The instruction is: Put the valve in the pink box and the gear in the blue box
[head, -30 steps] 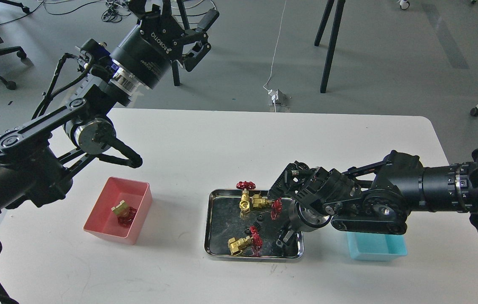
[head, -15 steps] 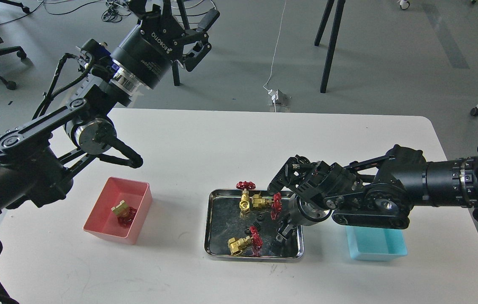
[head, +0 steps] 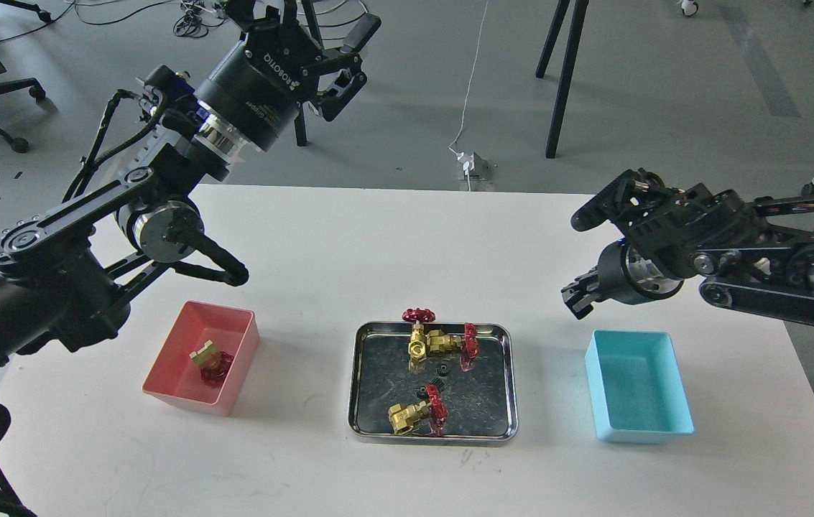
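While raised at upper left, left claw (head: pixel 327 32) spread open, empty. Right claw (head: pixel 577 298) hovering above light cyan plastic bin (head: pixel 640 431) at right; closure impossible to tell. Brass valve with red handwheel (head: pixel 210 359) inside salmon-pink bin (head: pixel 234 391); tiny black gear (head: pixel 438 370) in shiny steel tray (head: pixel 360 424), centre of white counter (head: pixel 349 237).

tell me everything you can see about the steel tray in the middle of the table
The steel tray is a shiny, mirror-like rectangular pan with rounded corners and a low raised rim, lying flat on the white table between the pink box and the blue box, touching neither. Inside lie three brass valves with red handwheels, two at the far end, one nearer, plus tiny black gears mid-tray. No gripper touches it.
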Controlling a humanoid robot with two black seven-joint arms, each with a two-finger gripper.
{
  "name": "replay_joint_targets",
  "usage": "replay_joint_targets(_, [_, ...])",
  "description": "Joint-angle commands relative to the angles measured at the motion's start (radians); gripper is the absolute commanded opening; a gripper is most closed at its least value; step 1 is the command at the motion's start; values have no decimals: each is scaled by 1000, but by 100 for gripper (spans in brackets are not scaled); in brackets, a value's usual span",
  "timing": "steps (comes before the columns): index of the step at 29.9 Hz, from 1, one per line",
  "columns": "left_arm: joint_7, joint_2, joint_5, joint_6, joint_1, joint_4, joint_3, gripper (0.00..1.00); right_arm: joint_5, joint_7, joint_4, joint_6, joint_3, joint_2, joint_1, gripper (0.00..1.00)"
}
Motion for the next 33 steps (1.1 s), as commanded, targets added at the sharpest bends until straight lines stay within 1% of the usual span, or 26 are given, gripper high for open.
replay_joint_targets(1, [0, -20, 0, -1, 2, 0, 2, 92, -1, 0, 64, 0, 12, -109, -81, 1])
replay_joint_targets(4, [0, -35, 2, 0, 2, 0, 5, 92, 0, 0, 64, 0, 53, -117, -127, 6])
replay_joint_targets(5, [0, -37, 2, 0, 2, 2, 5, 92, 0, 0, 63, 0, 65, -117, -136, 12])
replay_joint_targets(7, [0, -37, 2, 0, 3, 2, 5, 92, 5, 3, 63, 0, 93, -117, -150, 35])
replay_joint_targets(8, [0, -37, 2, 0, 3, 2, 5, 92, 9, 6, 61, 0, 104, -115, -153, 50])
replay_joint_targets(9, [0, -37, 2, 0, 3, 2, 5, 92, 19, 11, 60, 0, 113, -112, -153, 87])
replay_joint_targets(10, [0, -35, 2, 0, 2, 3, 5, 92, 35, 14, 57, 0, 122, -109, -153, 98])
replay_joint_targets(12, [0, -32, 2, 0, 2, 5, 6, 92, 80, 14, 54, 0, 140, -107, -155, 100])
replay_joint_targets(17, [0, -26, 2, -1, -12, 38, 19, 92, 183, 12, 40, 0, 188, -107, -159, 100])
replay_joint_targets(19, [0, -21, 2, -8, -17, 61, 19, 92, 222, 14, 3, 0, 246, -107, -159, 100])
replay_joint_targets(20, [0, -15, 2, -14, -23, 81, 19, 92, 268, 15, -23, -25, 303, -107, -161, 100])
replay_joint_targets(22, [0, 12, 2, -17, -44, 120, 20, 92, 462, 17, -86, -129, 405, -104, -165, 100])
replay_joint_targets(24, [0, 44, 0, -23, -79, 155, 20, 91, 758, 26, -162, -212, 530, -74, -167, 100])
replay_joint_targets(25, [0, 58, -9, -34, -99, 176, 20, 91, 939, 31, -205, -238, 605, -54, -168, 100])
replay_joint_targets(26, [0, 65, -15, -49, -118, 196, 19, 91, 1074, 32, -254, -242, 662, -42, -169, 100])
replay_joint_targets(28, [0, 69, -40, -107, -162, 241, 20, 91, 1334, 32, -398, -228, 775, 0, -169, 100])
replay_joint_targets(29, [0, 71, -63, -154, -181, 270, 20, 91, 1467, 32, -475, -208, 827, 30, -169, 100])
replay_joint_targets(31, [0, 66, -121, -262, -201, 343, 19, 91, 1633, 31, -608, -115, 889, 76, -176, 100])
replay_joint_targets(32, [0, 59, -154, -262, -207, 397, 17, 91, 1699, 31, -676, -26, 906, 102, -188, 100])
replay_joint_targets(33, [0, 48, -187, -262, -207, 438, 14, 91, 1739, 29, -727, 0, 917, 129, -207, 100])
